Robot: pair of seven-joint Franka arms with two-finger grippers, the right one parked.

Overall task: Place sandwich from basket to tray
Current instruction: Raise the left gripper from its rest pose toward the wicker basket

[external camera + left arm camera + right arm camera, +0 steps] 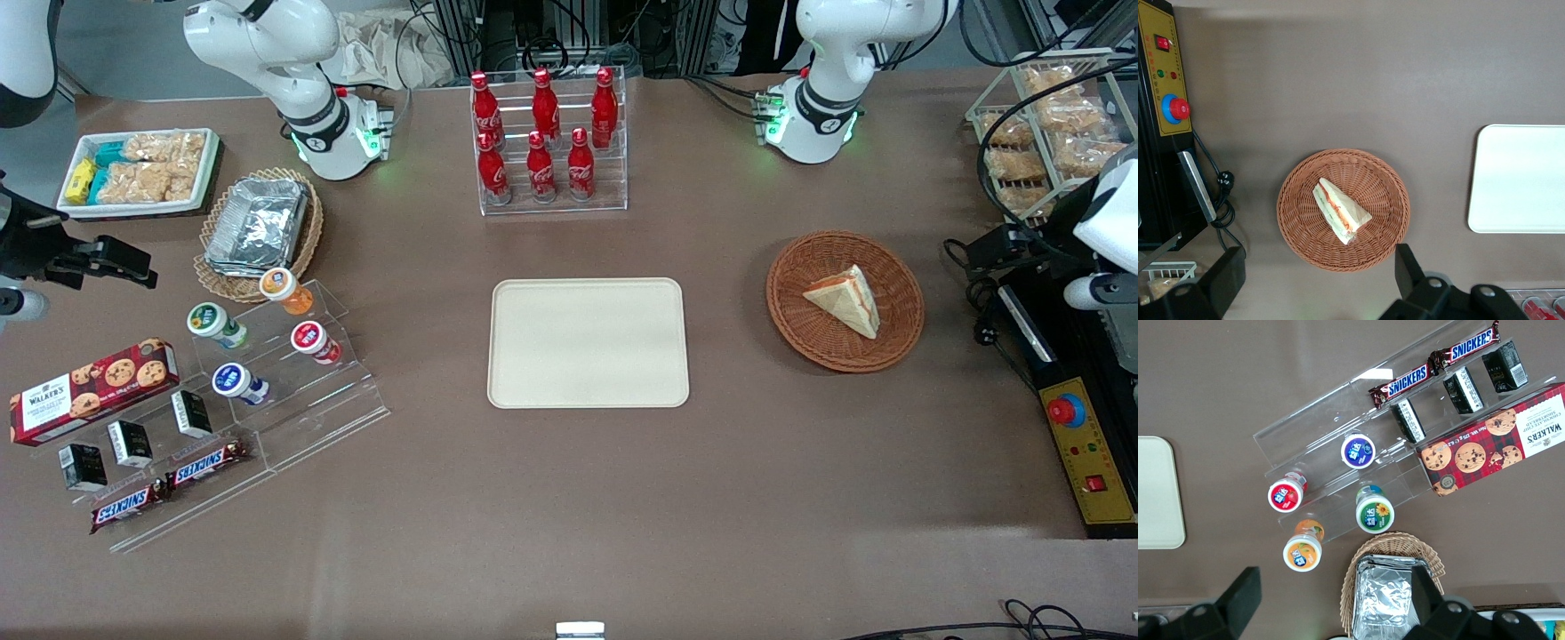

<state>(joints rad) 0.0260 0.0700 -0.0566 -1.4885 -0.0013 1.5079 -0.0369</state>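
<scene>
Wicker basket point(1343, 209) holds sandwich point(1340, 210) | pincer point(1317, 277) spread wide, high above

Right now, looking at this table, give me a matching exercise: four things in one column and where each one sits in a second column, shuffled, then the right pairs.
Things
1. sandwich
2. tray
3. Coca-Cola bottles
4. gripper

Places
A. in a clear rack, farther from the front camera than the tray
B. lying in the basket
C. open, hovering above the basket
D. flat on the table, nothing on it, between the basket and the stepped acrylic snack stand

Pairs: 1-B, 2-D, 3-A, 4-C
</scene>
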